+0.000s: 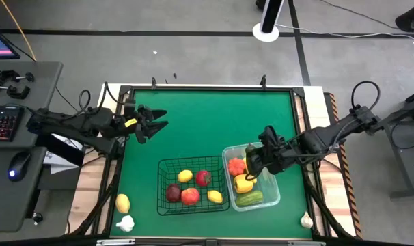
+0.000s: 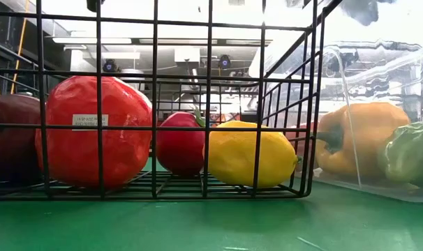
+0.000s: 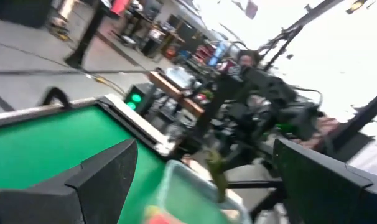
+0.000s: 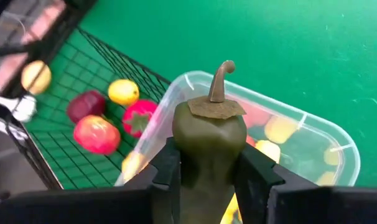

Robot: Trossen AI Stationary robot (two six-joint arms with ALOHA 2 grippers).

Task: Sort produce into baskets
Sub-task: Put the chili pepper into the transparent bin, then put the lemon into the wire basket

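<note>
R gripper (image 4: 208,171) clamped on green pepper (image 4: 208,134), stem up, hovering over clear tub (image 1: 274,195) beside wire basket (image 1: 167,166). Looks like drop-off step; next: lower into tub, then release. L gripper (image 1: 154,123) spread wide, idle, well apart

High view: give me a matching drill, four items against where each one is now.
Items:
1 green pepper
2 yellow pepper
3 red apple
4 garlic

Places:
A on the table outside both containers
B in the wire basket
C in the right gripper
D in the clear tub

Pairs: 1-C, 2-D, 3-B, 4-A
</note>
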